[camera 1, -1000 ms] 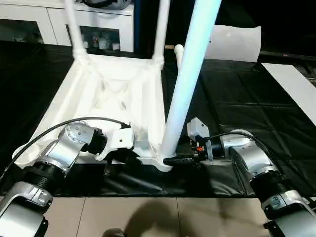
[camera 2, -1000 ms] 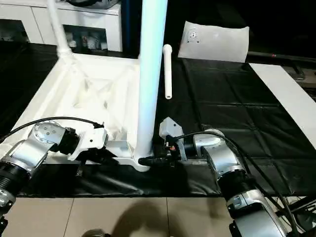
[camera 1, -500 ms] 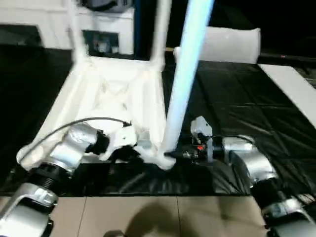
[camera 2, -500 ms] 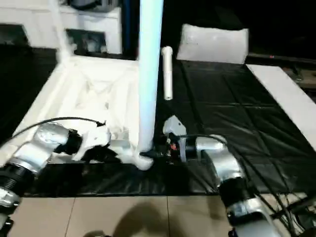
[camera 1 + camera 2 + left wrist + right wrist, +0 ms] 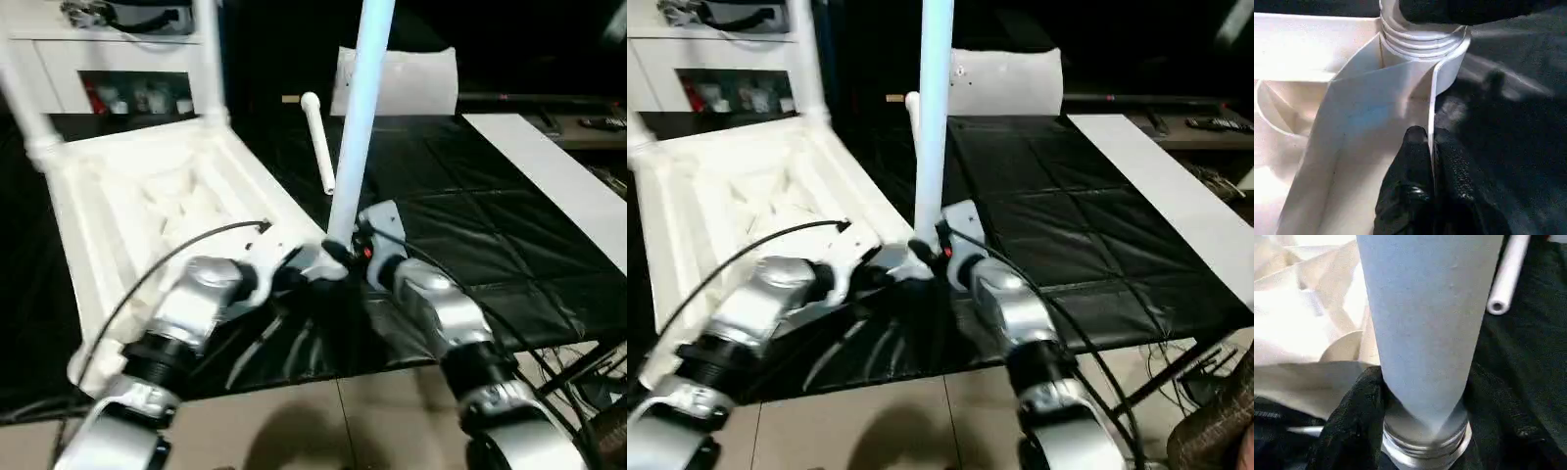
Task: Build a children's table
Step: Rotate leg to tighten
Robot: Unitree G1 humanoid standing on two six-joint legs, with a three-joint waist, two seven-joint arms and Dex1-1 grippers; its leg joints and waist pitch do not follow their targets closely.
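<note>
The upright leg (image 5: 355, 127) is cut off by the frame's top edge, as are two further legs (image 5: 208, 59) on the upturned tabletop (image 5: 137, 215). The tabletop's near-left corner shows beside the left forearm. Items inside the cabinet (image 5: 127, 93) are too blurred to be identified. The loose leg (image 5: 1508, 274) lies inside the frame.

The upturned tabletop (image 5: 147, 206) lies on the mat (image 5: 460, 225), toward its left side. Legs stand in its far corners, and another leg (image 5: 358, 108) stands in its near right corner socket (image 5: 1422, 46). A loose leg (image 5: 317, 142) lies on the mat behind that corner, with the slab (image 5: 397, 83) at the mat's far edge.
</note>
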